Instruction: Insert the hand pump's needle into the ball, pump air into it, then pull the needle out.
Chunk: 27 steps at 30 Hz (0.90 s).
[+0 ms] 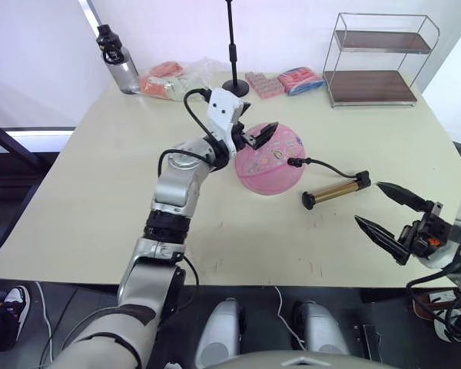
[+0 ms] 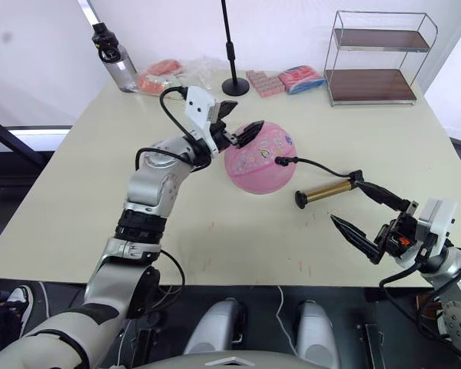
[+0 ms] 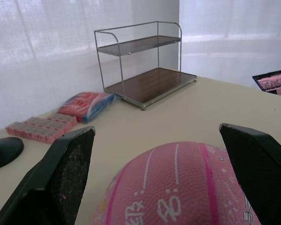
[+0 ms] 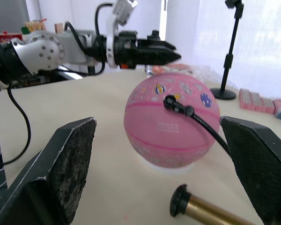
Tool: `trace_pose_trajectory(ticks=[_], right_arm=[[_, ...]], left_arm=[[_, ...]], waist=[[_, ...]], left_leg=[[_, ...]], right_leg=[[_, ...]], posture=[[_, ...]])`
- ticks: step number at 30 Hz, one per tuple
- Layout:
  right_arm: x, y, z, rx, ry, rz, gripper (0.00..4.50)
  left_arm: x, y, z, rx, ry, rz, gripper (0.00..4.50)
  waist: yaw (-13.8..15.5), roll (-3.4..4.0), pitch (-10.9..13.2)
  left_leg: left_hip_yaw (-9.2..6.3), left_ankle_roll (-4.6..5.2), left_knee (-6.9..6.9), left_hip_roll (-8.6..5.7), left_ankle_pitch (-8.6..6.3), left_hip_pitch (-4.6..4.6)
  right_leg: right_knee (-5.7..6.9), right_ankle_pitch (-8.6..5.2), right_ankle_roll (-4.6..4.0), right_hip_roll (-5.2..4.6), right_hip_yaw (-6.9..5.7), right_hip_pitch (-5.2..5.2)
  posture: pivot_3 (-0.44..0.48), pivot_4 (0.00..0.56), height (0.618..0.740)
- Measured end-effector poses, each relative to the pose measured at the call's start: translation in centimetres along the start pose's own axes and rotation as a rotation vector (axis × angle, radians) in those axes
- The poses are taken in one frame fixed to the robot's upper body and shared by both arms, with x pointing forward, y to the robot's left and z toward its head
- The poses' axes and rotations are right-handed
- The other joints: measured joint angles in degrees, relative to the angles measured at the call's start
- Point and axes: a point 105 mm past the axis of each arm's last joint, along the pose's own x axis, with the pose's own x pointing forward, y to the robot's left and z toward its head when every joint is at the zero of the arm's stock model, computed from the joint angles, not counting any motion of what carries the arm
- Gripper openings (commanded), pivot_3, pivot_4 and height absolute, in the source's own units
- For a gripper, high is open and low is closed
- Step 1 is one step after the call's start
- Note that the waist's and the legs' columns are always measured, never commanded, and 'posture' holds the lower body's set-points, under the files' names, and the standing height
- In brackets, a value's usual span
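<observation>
- The ball (image 1: 270,164) sits on the worktop (image 1: 92,200) near its middle, pink with small cartoon prints.
- The needle (image 4: 170,102) with its black fitting is in the ball's upper side, on the side facing the right gripper; the thin black hose (image 1: 326,165) curves from it down to the pump.
- The pump (image 1: 336,191) lies flat on the worktop just beside the ball, on the robot's right, its gold barrel pointing at an angle away from the ball. The end nearer the ball carries a black cap (image 4: 179,200).
- The left gripper (image 1: 253,135) hovers at the ball's upper left, fingers spread wide; in the left wrist view the ball's top lies between them, and neither finger (image 3: 61,183) can be seen touching it.
- The right gripper (image 1: 386,214) is open wide and holds nothing. It hangs near the worktop's front right edge, apart from the pump, fingers pointing toward the pump and ball.
- At the far side of the worktop stand a wire rack (image 1: 379,60) with two brown shelves, a black stand (image 1: 234,50) on a round base, and a dark-capped bottle (image 1: 117,61).
- Also there lie a pink pill box (image 1: 264,83), a red-and-blue packet (image 1: 301,79) and some wrapped orange-pink items (image 1: 165,78).
</observation>
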Motion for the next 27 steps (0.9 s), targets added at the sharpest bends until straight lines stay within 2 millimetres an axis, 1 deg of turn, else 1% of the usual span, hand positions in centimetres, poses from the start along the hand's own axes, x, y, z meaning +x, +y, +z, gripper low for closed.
trace_pose_trajectory(ticks=[2,6,10,14,15,18,19,21,23,24,26,27], right_arm=[[0.1,0.0,-0.1,-0.010,0.005,0.004,4.42],[0.0,0.1,-0.5,-0.021,0.025,0.009,4.42],[0.1,0.1,-0.9,-0.038,0.050,0.009,4.42],[1.2,-0.9,-1.0,-0.065,0.077,-0.030,4.42],[1.8,-1.4,-1.5,-0.080,0.109,-0.048,4.42],[2.4,-2.0,-2.1,-0.100,0.146,-0.065,4.42],[3.8,-2.9,-2.5,-0.135,0.186,-0.084,4.42],[5.1,-3.3,-2.3,-0.176,0.199,-0.070,4.42],[7.0,-3.7,-2.6,-0.251,0.247,-0.024,4.42],[8.3,-4.0,-2.9,-0.325,0.300,0.020,4.42],[9.0,-4.1,-3.0,-0.368,0.323,0.042,4.42],[9.5,-4.4,-3.5,-0.399,0.357,0.059,4.42]], left_arm=[[0.3,-0.3,-0.3,0.005,0.018,-0.009,4.50],[0.4,-0.2,-1.5,-0.008,0.070,0.000,4.50],[0.6,-0.4,-1.9,-0.018,0.094,-0.004,4.50],[0.9,-1.1,-2.4,-0.063,0.109,-0.015,4.50],[0.9,-1.1,-2.6,-0.068,0.111,-0.014,4.50],[0.8,-1.1,-2.9,-0.071,0.111,-0.012,4.50],[0.7,-1.2,-3.1,-0.073,0.109,-0.012,4.50],[0.7,-1.3,-3.3,-0.071,0.106,-0.012,4.50],[0.7,-1.2,-3.5,-0.067,0.106,-0.003,4.50],[0.8,-1.4,-3.6,-0.066,0.105,-0.002,4.50],[0.9,-1.6,-3.8,-0.071,0.107,-0.006,4.50],[1.0,-1.5,-3.9,-0.070,0.108,0.000,4.50]], waist=[[0.00,0.00,0.00],[0.00,0.00,0.00],[0.00,0.00,0.00],[0.10,-0.01,-0.01],[0.11,-0.01,-0.02],[0.00,-0.03,-0.04],[-0.01,0.01,-0.07],[0.18,0.02,-0.08],[0.00,0.01,-0.08],[0.08,0.02,-0.08],[0.48,-0.02,-0.11],[0.53,-0.02,-0.11]], left_leg=[[0.00,0.00,0.00,0.00,0.00,-0.02],[0.01,0.00,0.00,0.00,0.00,-0.03],[0.01,0.00,0.00,0.00,0.00,-0.02],[0.01,0.00,0.03,0.00,0.01,0.01],[0.00,0.00,0.03,0.00,0.01,0.01],[0.05,0.00,0.04,-0.01,0.01,0.06],[0.07,0.00,0.05,-0.03,0.01,0.11],[0.05,0.00,0.04,-0.02,0.01,0.17],[0.12,0.00,0.04,-0.02,0.01,0.29],[0.13,0.01,0.04,-0.04,0.01,0.37],[0.00,0.01,0.02,-0.06,0.01,0.41],[0.02,0.01,0.00,-0.08,0.01,0.45]], right_leg=[[0.00,0.00,0.00,0.00,0.00,-0.02],[0.01,0.00,0.00,0.00,0.00,-0.04],[0.05,0.00,0.00,0.00,0.00,-0.04],[0.09,0.00,0.00,0.00,0.01,-0.03],[0.10,0.00,0.00,0.00,0.01,-0.03],[0.12,0.00,0.00,-0.01,0.06,-0.02],[0.14,0.00,0.00,-0.02,0.10,0.01],[0.15,0.00,0.00,-0.02,0.09,0.06],[0.15,0.00,0.00,-0.02,0.14,0.14],[0.15,-0.01,0.01,-0.03,0.17,0.21],[0.15,-0.02,-0.01,0.02,0.17,0.33],[0.12,-0.02,-0.02,0.01,0.18,0.39]], posture=[[0.000,0.150,0.740],[0.000,0.150,0.740],[0.000,0.150,0.740],[0.000,0.150,0.740],[0.000,0.150,0.740],[0.000,0.150,0.740],[0.000,0.150,0.740],[0.000,0.150,0.740],[0.000,0.150,0.740],[0.000,0.150,0.740],[0.000,0.150,0.740],[0.000,0.150,0.740]])
